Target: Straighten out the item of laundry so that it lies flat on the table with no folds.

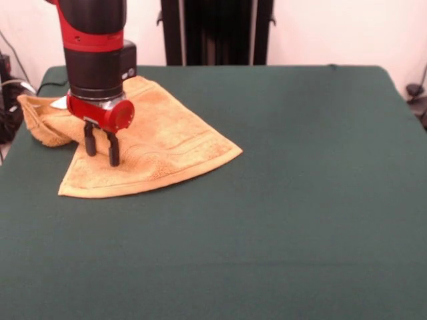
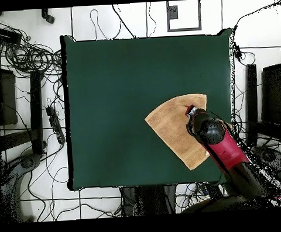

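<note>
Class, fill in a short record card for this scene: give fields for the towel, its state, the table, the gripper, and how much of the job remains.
Towel: orange-tan hand towel near one corner of the table
Towel state: not flat; fanned out at the front, bunched and folded at its far end
Table: dark green cloth surface, far larger than the towel
Gripper: open, fingers pointing down over the towel
Job remaining: folds not yet straightened

One towel (image 1: 160, 143) lies on one table (image 1: 300, 200). One gripper (image 1: 101, 148), over the towel in the front view, shows two fingers (image 1: 113, 150) parted.
</note>
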